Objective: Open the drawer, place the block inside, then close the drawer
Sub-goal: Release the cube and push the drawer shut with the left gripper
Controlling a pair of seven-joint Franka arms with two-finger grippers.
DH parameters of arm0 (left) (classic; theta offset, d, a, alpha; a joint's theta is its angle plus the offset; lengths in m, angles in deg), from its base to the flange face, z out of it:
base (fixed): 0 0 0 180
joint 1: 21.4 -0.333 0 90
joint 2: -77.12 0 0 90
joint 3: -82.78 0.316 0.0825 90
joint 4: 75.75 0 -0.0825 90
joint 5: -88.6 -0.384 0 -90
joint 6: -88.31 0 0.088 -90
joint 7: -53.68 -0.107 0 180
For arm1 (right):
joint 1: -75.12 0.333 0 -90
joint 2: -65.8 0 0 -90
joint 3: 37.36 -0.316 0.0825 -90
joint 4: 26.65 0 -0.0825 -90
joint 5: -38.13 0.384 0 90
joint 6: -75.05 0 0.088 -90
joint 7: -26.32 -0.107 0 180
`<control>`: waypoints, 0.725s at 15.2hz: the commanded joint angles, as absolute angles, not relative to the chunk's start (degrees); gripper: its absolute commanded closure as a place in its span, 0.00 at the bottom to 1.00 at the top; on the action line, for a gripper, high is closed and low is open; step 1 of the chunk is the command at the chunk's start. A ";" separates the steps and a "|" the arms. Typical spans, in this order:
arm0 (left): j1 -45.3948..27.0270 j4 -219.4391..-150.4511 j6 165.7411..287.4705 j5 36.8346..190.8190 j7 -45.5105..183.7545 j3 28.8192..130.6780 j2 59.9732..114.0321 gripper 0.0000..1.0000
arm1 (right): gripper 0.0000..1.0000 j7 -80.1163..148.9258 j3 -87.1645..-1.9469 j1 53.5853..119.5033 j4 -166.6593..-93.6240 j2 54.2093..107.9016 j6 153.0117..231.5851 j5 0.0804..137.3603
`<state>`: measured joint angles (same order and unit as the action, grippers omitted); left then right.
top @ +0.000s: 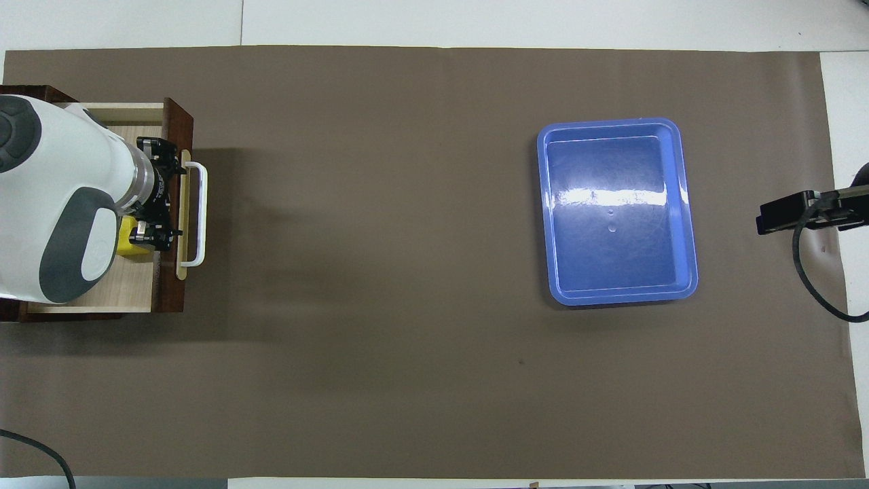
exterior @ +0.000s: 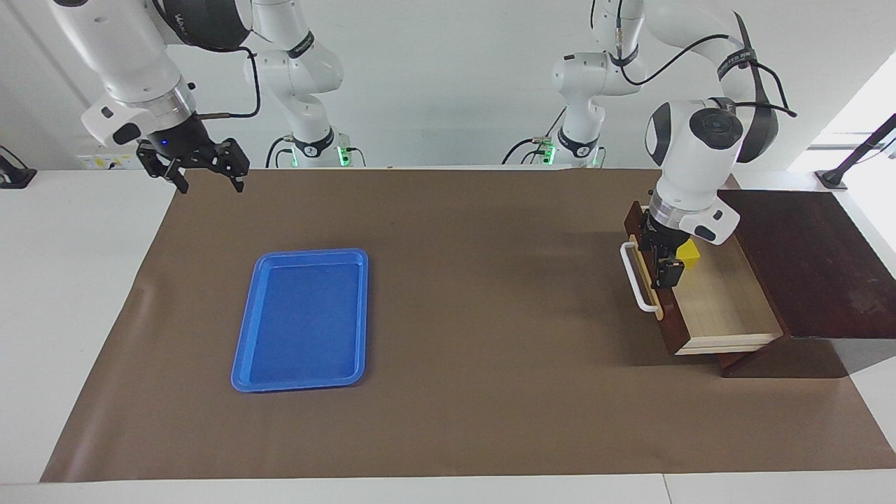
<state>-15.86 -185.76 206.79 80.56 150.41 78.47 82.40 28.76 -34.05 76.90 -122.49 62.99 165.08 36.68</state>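
Observation:
The dark reddish-brown drawer stands pulled out of its cabinet at the left arm's end of the table, showing its pale interior. Its white bar handle faces the middle of the table. The yellow block is inside the drawer, toward the end nearer to the robots, right beside my left gripper. That gripper hangs over the drawer's front wall. In the overhead view the block shows beside the left gripper, over the drawer. My right gripper is open and empty, waiting raised.
A blue plastic tray lies on the brown mat toward the right arm's end, also in the overhead view. The right gripper hangs over the mat's edge at that end. The left arm's white body covers much of the drawer from above.

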 commanded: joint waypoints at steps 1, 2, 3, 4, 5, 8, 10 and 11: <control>-18.14 -187.46 208.98 77.71 150.45 78.47 81.34 0.00 | 0.00 27.46 -36.21 74.94 -123.78 62.02 165.50 36.28; -19.02 -187.28 209.51 77.53 150.19 78.47 81.42 0.00 | 0.00 27.46 -36.21 74.94 -122.82 62.81 165.06 36.46; -20.42 -187.02 209.86 77.53 149.49 78.56 81.60 0.00 | 0.00 27.46 -36.21 74.86 -122.02 63.68 164.96 36.63; -22.09 -186.84 210.04 77.53 148.35 78.47 81.60 0.00 | 0.00 27.46 -36.21 74.68 -121.93 63.87 165.05 36.64; -23.06 -186.84 210.30 77.53 147.03 78.56 81.60 0.00 | 0.00 27.46 -36.21 74.51 -121.93 64.22 165.14 36.81; -25.79 -186.84 210.39 77.53 143.60 78.47 81.60 0.00 | 0.00 27.46 -35.77 75.03 -121.75 64.83 165.40 36.99; -27.11 -186.40 210.48 77.53 142.02 78.56 81.78 0.00 | 0.00 27.90 -35.77 74.94 -121.75 64.75 165.49 36.81; -28.24 -186.05 210.48 77.53 140.70 78.56 82.12 0.00 | 0.00 28.68 -35.77 74.60 -121.84 64.57 165.67 36.64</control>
